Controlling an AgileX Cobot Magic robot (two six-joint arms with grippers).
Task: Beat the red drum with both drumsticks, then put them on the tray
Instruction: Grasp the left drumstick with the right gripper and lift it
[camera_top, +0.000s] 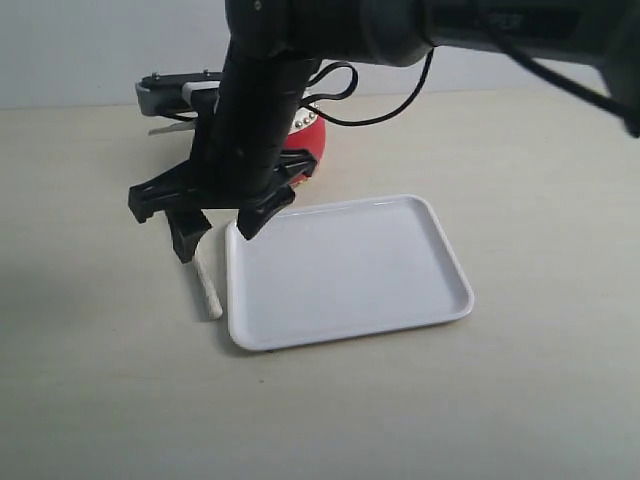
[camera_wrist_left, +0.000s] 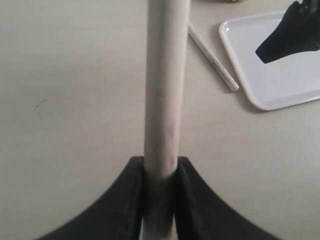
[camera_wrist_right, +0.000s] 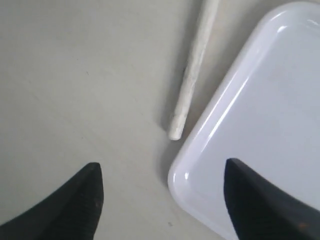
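The red drum (camera_top: 312, 137) stands at the back, mostly hidden behind the right arm. One pale drumstick (camera_wrist_left: 164, 85) is clamped in my left gripper (camera_wrist_left: 160, 169) and points away over the table. The other drumstick (camera_top: 207, 288) lies on the table along the left edge of the white tray (camera_top: 440, 300); the right wrist view shows the end of this drumstick (camera_wrist_right: 192, 85) beside a tray corner (camera_wrist_right: 200, 165). My right gripper (camera_top: 218, 228) reaches across and hovers open above that stick and the tray corner, with nothing between its fingers (camera_wrist_right: 90, 195).
The left arm's body (camera_top: 170, 93) sits outside the exterior view. A black cable (camera_top: 345, 95) loops off the right arm above the drum. Bare beige tabletop (camera_top: 90, 350) surrounds the tray.
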